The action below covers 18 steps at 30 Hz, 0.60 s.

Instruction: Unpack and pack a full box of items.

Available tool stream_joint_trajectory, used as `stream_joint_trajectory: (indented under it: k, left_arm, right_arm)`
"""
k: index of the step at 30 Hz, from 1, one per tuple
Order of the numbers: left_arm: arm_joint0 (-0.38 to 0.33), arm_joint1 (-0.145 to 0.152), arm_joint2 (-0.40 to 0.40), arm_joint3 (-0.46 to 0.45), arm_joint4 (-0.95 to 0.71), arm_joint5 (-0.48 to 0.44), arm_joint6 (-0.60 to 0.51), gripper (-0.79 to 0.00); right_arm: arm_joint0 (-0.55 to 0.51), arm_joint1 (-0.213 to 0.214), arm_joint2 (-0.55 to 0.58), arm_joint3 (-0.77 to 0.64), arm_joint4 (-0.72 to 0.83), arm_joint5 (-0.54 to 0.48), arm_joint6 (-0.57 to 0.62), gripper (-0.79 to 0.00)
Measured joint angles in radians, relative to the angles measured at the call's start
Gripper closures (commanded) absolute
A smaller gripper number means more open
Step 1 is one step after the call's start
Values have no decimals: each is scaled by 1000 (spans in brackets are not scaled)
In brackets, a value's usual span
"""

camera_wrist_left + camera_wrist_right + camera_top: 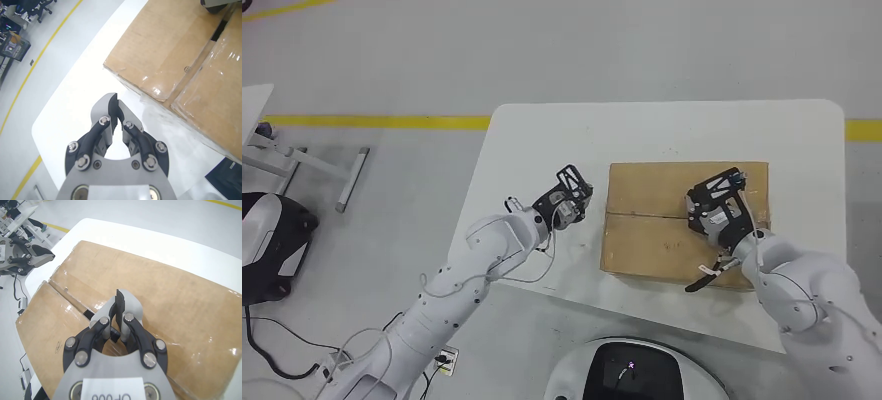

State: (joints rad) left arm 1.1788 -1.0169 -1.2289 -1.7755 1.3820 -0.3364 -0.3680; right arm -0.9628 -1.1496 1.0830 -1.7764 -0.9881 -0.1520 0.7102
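Observation:
A closed cardboard box (662,235) sits on the white table (542,130), right of its middle. Its two top flaps meet at a seam (75,300) with a narrow dark gap, and shiny clear tape covers parts of them. My left gripper (580,192) hangs shut and empty over bare tabletop, just off the box's left side; its tips (116,98) stay a short way from the box corner (160,47). Above the box top, over the seam, my right gripper (120,294) is shut with nothing in it. The left gripper (37,255) shows farther off there.
Bare tabletop lies left of and behind the box. The table's rounded front edge (542,290) runs close under the left arm. On the floor, a yellow line (372,122) runs past the table, and a white frame (302,165) stands at the far left.

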Motion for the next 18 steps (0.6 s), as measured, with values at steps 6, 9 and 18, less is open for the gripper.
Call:
stream_joint_trajectory:
  k: [6,9,18]
  left_arm:
    - [0,-1,19,70,17,-65,-49,-785]
    - [-28,-8,48,116,12,-93,-51,-785]
    - [-130,-37,137,205,0,-95,-20,-785]
  right_arm:
    - [1,-3,1,-5,-3,0,2,0]
    - [-1,-4,2,-7,-6,2,4,0]
    - [-8,-7,5,-15,-13,10,8,0]
